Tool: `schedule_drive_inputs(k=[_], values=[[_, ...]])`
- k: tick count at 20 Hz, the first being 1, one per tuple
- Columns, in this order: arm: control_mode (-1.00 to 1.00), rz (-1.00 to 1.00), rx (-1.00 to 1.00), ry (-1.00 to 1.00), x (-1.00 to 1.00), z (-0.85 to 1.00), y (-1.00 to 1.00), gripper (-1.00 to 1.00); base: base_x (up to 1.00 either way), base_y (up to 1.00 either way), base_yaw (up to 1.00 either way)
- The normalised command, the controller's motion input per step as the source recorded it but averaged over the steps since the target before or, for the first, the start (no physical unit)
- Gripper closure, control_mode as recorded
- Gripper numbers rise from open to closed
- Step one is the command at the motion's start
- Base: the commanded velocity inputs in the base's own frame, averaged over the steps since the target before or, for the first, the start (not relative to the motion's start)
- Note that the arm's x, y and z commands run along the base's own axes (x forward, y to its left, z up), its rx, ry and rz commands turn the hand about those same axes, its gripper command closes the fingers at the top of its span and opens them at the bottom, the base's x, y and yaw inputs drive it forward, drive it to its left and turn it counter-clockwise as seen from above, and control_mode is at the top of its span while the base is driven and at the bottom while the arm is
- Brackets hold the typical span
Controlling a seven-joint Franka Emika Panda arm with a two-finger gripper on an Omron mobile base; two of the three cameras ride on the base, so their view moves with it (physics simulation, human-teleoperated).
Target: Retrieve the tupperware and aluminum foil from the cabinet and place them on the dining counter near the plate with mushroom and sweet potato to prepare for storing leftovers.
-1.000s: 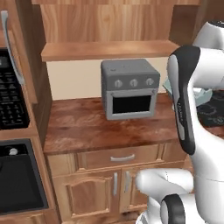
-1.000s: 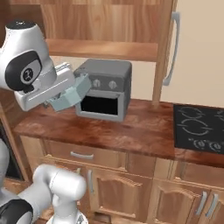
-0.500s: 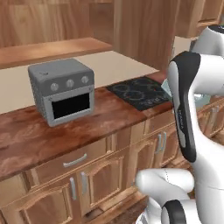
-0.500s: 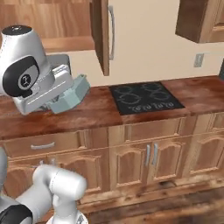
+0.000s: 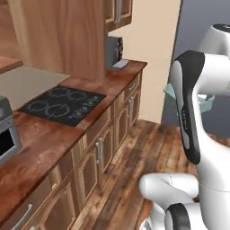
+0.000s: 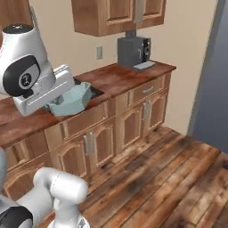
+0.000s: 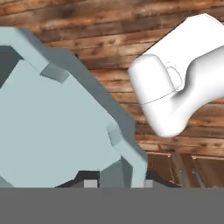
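Aloft now, claw [image 7: 117,183] clamped on the tupperware [image 6: 71,99] wall.
Held off the desk [image 6: 124,78], above wooden floor [image 6: 169,178]; tub's left side cut off in hand view, mostly hidden behind the arm in left base view.

I see the cooktop [image 5: 60,104] set in the counter [image 5: 108,87], a coffee machine [image 6: 132,51] at its far end, beneath the wall cabinets [image 6: 118,15].
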Motion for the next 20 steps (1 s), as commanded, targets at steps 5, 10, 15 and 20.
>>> schedule_drive_inputs(k=[5,10,15,20], values=[[1.0,0.0,0.0,0.0,0.0,0.0,0.0,1.0,0.0,0.0,-0.9],[1.0,0.0,0.0,0.0,0.0,0.0,0.0,1.0,0.0,0.0,-0.9],[1.0,0.0,0.0,0.0,0.0,0.0,0.0,1.0,0.08,0.0,-0.85],[1.0,0.0,0.0,0.0,0.0,0.0,0.0,1.0,0.21,0.0,-0.79]])
